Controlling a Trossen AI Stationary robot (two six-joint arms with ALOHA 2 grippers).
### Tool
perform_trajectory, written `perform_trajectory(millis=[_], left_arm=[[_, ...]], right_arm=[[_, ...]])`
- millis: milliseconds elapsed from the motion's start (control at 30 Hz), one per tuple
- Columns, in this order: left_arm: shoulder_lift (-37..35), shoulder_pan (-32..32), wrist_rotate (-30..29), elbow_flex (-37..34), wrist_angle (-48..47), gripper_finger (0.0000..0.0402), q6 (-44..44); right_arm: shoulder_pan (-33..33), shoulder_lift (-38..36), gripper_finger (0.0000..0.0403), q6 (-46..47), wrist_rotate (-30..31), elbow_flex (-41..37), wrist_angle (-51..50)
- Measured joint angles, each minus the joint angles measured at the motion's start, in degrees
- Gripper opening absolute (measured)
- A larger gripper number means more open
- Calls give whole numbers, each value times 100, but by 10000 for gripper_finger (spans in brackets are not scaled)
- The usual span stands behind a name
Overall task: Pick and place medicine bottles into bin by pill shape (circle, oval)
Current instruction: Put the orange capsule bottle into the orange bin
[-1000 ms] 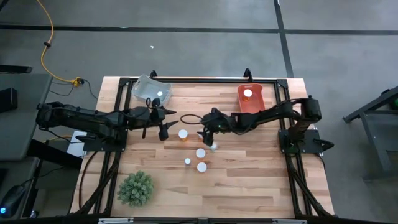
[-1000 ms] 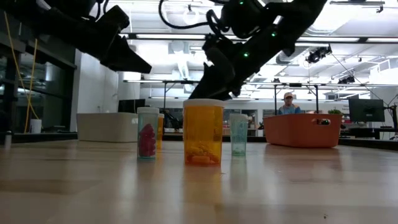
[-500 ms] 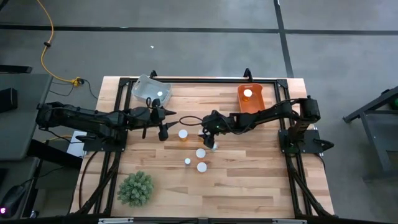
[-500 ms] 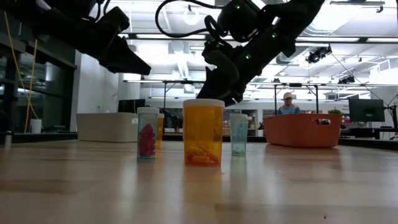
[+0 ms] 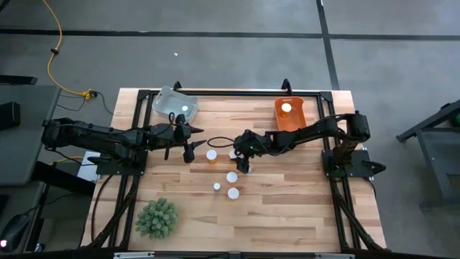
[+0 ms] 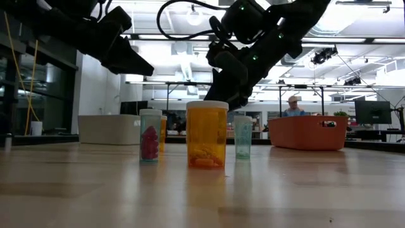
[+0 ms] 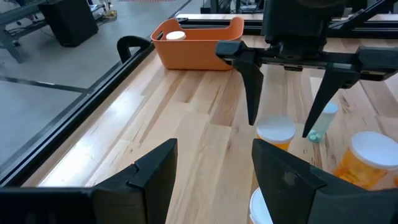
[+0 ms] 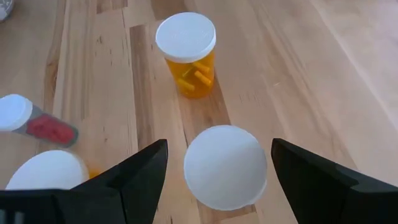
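A: Judging by what already sits in the bins, how far along is the sorting?

B: Barely started, I'd say. The orange bin (image 5: 289, 114) at about one o'clock on the table (image 5: 287, 208) holds one white-capped bottle (image 5: 286, 108), and the clear bin (image 5: 172, 103) at eleven o'clock shows one cap (image 5: 183, 108) too. Some five medicine bottles remain clustered mid-table.

A: Which is being worked on?

B: The right gripper (image 8: 214, 165) hangs with its fingers spread wide either side of a white-capped bottle (image 8: 225, 167), not yet closed on it. Beyond it stands an amber bottle of yellow oblong pills (image 8: 188, 55), and a small vial of red pills (image 8: 31, 121) lies off to one side.

A: And the left arm?

B: The left gripper (image 5: 188, 147) waits at nine o'clock of the cluster, jaws apart, holding nothing.

A: Anything else on the table?

B: A green spiky plant ball (image 5: 157, 217) at seven o'clock, well apart from the bottles.
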Motion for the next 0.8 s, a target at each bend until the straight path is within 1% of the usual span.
perform_trajectory(millis=[800], left_arm=[[-2, 0, 2, -4, 4, 198, -46]], right_arm=[[-52, 301, 279, -6, 61, -13, 56]])
